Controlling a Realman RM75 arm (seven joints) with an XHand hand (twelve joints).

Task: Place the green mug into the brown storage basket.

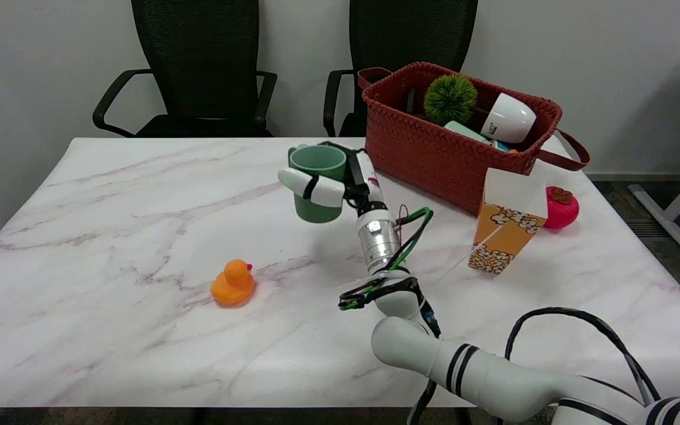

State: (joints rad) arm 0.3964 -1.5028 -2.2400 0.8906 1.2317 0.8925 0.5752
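Observation:
The green mug (318, 177) is upright, mouth up, near the middle of the table, just left of the brown woven storage basket (434, 156). My right hand (340, 180) wraps around the mug from its right side, one white finger lying across its front and others behind its rim. Whether the mug's base touches the table I cannot tell. The basket stands at the back right and holds a green spiky ball (450, 98), a white cup (508, 118) on its side and a pale green item.
An orange rubber duck (233, 283) sits front left of the mug. A popcorn box (508, 221) stands right of my forearm, with a pink round toy (561, 206) behind it. Two black chairs stand beyond the table's far edge.

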